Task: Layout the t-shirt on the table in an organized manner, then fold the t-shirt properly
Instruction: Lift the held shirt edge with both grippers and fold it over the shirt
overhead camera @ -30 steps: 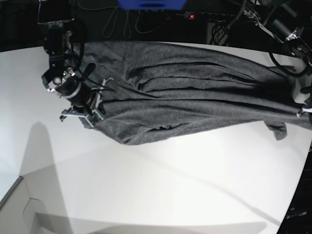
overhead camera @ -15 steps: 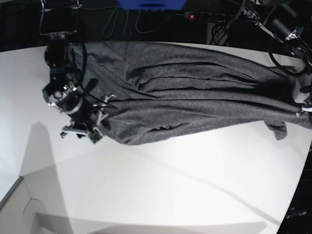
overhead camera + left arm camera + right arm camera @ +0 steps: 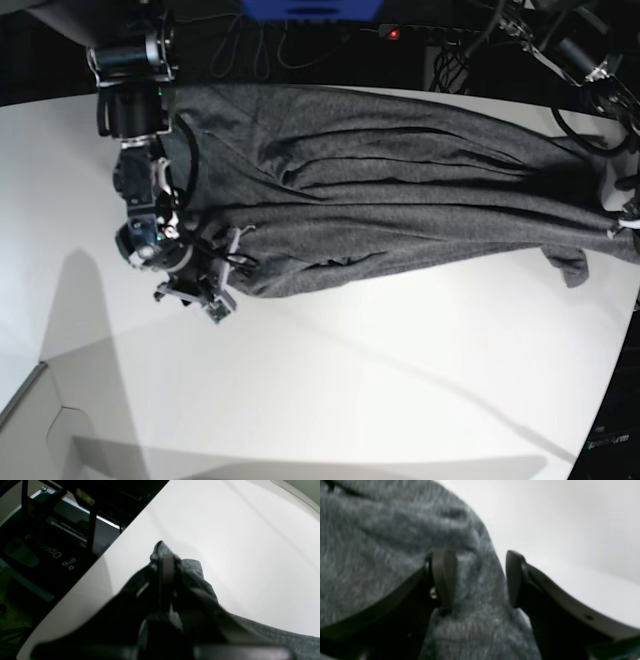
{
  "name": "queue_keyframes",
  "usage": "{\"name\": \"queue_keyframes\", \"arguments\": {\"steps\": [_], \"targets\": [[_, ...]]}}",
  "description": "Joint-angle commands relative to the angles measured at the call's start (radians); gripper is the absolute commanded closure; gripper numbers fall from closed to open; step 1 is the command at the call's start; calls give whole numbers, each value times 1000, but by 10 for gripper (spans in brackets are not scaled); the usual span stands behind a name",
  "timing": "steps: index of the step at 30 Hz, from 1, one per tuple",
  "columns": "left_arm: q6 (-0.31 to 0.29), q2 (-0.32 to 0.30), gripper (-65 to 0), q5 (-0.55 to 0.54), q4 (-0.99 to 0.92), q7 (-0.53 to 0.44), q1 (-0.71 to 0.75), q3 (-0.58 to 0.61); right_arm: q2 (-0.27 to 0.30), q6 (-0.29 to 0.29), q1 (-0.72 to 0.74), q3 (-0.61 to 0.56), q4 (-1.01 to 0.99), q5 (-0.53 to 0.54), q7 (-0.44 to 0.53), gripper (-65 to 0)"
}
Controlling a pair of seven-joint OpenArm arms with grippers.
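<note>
Nearest in the base view, bare smooth white tabletop with curved edge (image 3: pixel 330 400), crossed by long soft shadows. Beyond it, large dark heather-grey soft knit t-shirt (image 3: pixel 400 200) lying on the table as a long rumpled band from about 9 o'clock to 3 o'clock, creased lengthwise, a small flap hanging off its near edge toward 3 o'clock. At the 9 o'clock end, right gripper (image 3: pixel 215 285) low at the shirt's near corner; in the right wrist view the right gripper (image 3: pixel 480 580) with its two dark fingers (image 3: pixel 443 577) spread apart, grey knit lying in the gap between them, not pinched, one finger over cloth and the other over the white surface beside the cloth's edge. At the 3 o'clock end, left gripper (image 3: pixel 628 222) right at the table's edge; in the left wrist view the left gripper (image 3: pixel 166 570) closed tight on a bunched peak of the shirt (image 3: pixel 192 567), cloth draped around the fingers, table (image 3: pixel 250 542) behind. Farthest, at 12 o'clock past the table, dark surroundings with black cables (image 3: pixel 250 45) and a small red indicator light (image 3: pixel 393 33).
</note>
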Motion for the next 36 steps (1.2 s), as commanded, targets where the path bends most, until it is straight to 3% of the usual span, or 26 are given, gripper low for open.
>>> {"name": "queue_keyframes", "arguments": {"steps": [1,13,15,19,28,36], "targets": [[-1,-18,-1,-16,16,-30,-14,-1,6,2,35,3,-3,5,18,-324],[-1,-18,-1,-16,10,-32,-14,-1,11,2,110,1,-140,5,19,-306],[-1,-18,-1,-16,10,-32,-14,-1,12,2,110,1,-142,5,19,-245],[-1,-18,-1,-16,15,-32,-14,-1,12,2,112,1,-135,5,19,0],[-1,-18,-1,-16,10,-27,-87,1,68,2,153,9,-74,5,19,0],[-1,-17,-1,-15,7,-33,-169,148,61,2,147,109,44,5,12,0]]}}
